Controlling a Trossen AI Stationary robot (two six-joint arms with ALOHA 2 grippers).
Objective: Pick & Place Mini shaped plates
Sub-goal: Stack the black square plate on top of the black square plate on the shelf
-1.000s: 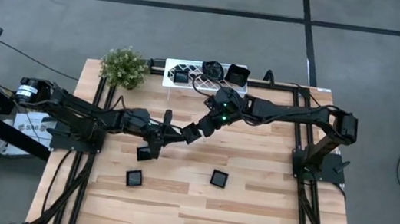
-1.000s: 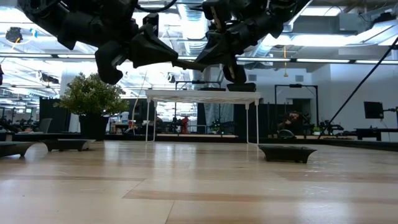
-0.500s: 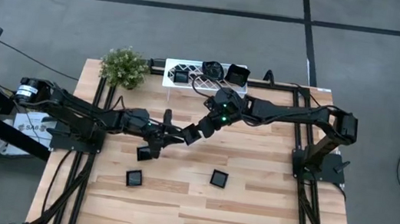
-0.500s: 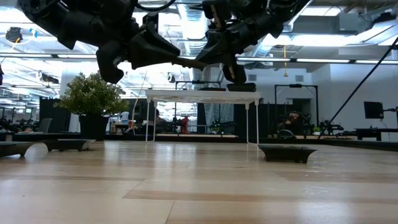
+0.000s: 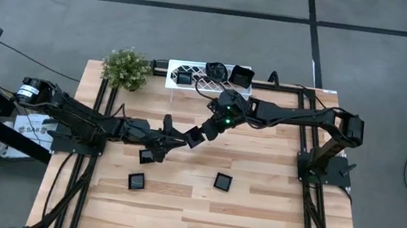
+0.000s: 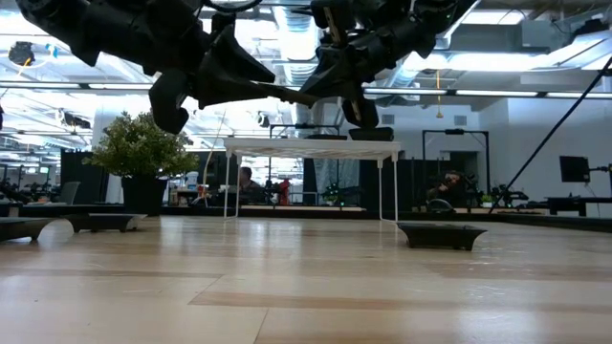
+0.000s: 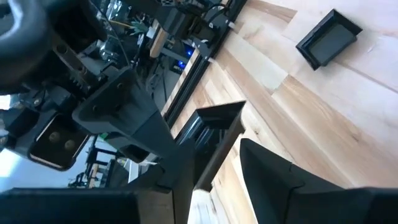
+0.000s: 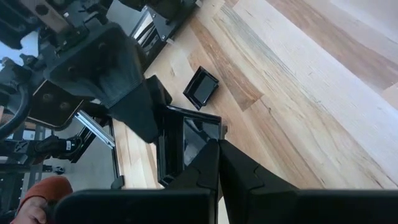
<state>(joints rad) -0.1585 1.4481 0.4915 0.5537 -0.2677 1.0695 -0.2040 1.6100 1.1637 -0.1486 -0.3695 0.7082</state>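
A square glossy black mini plate (image 5: 193, 137) hangs in the air between both grippers over the table's middle. My right gripper (image 5: 203, 132) is shut on it and comes from the far right. My left gripper (image 5: 179, 134) comes from the left and is open, with one finger on each side of the same plate (image 7: 217, 134). Three other plates lie flat on the table (image 5: 148, 155) (image 5: 136, 181) (image 5: 223, 182). The white lattice rack (image 5: 219, 87) at the far edge carries three more plates. My right gripper pinches the plate's rim (image 8: 210, 144) between its two shut fingers, at the edge nearest its wrist. The fingers come slanting down from the table's far right. The plate is lifted clear, tilted on edge. My left gripper's fingers (image 7: 264, 171) bracket the plate's opposite edge; I cannot tell whether they touch it.
A potted plant (image 5: 126, 68) stands at the far left corner beside the rack. A plate on the table lies just below my left arm. The near half of the wooden table (image 5: 252, 223) shows bare boards.
My left gripper has opened partway and turned a little, beside the plate held by my right gripper. My right gripper and the plate have kept still.
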